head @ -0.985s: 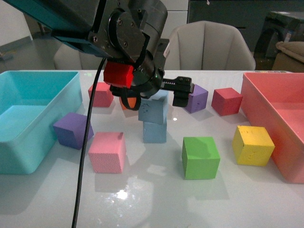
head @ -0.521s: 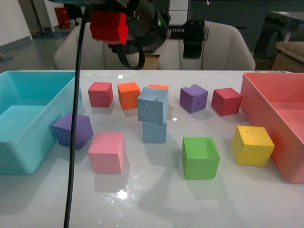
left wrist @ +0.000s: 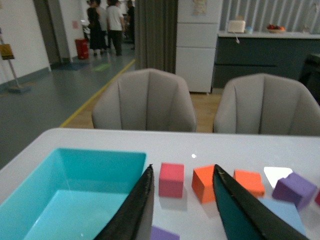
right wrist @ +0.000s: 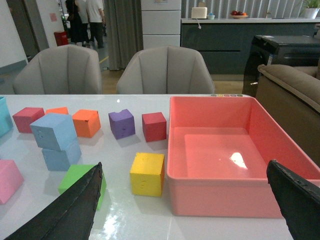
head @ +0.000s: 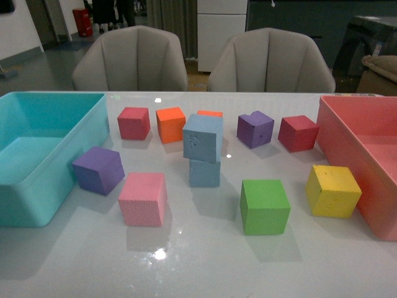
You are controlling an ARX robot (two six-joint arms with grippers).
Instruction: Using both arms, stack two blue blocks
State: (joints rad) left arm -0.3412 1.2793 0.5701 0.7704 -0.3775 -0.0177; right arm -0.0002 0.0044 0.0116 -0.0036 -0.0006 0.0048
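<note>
On the surface [head: 205, 261], upper blue block [head: 203, 138] apparently skewed atop lower blue block [head: 204, 173]; best left untouched, left end effector [left wrist: 182, 200] partly open and right end effector [right wrist: 185, 210] wide, both empty.

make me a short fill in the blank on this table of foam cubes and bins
1. The upper pale blue foam cube sits on another cube coloured ____.
2. The yellow foam cube lies nearest the ____ plastic bin.
3. The foam cube just in front of the purple cube beside the turquoise plastic bin is ____.

Missing words: blue; pink; pink
</note>
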